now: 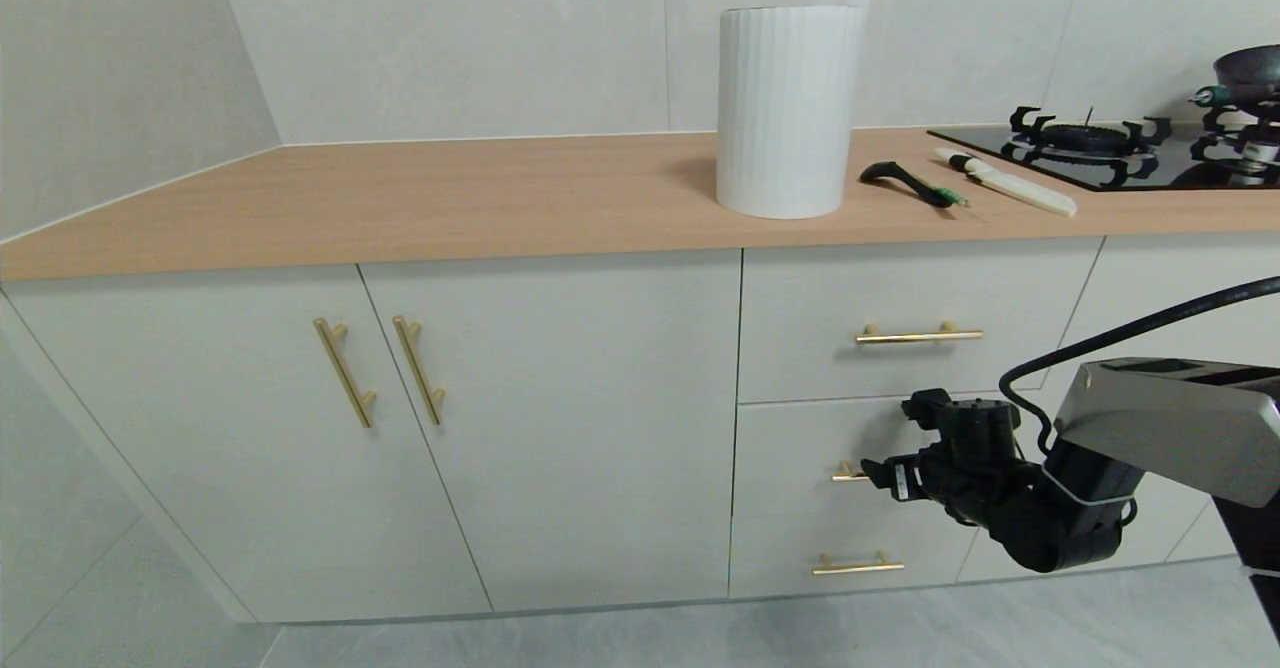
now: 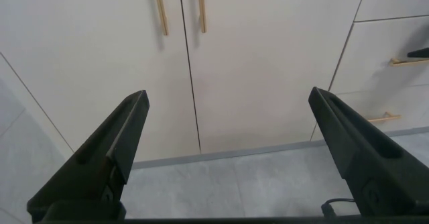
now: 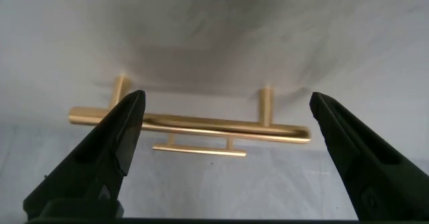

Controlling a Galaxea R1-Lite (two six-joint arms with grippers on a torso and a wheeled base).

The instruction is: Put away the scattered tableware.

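Jaws spread wide, the right gripper (image 1: 885, 441) should centre on the middle drawer handle (image 3: 201, 125), close squarely, then pull straight out; the knife (image 1: 1005, 184) and peeler (image 1: 908, 184) lie on the counter (image 1: 400, 198) well above that handle.

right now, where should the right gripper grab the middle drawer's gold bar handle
Mid-span of the gold bar handle, between its two posts, from straight in front. It lies horizontal, clear of the white drawer front, so jaws probably fit above and below.
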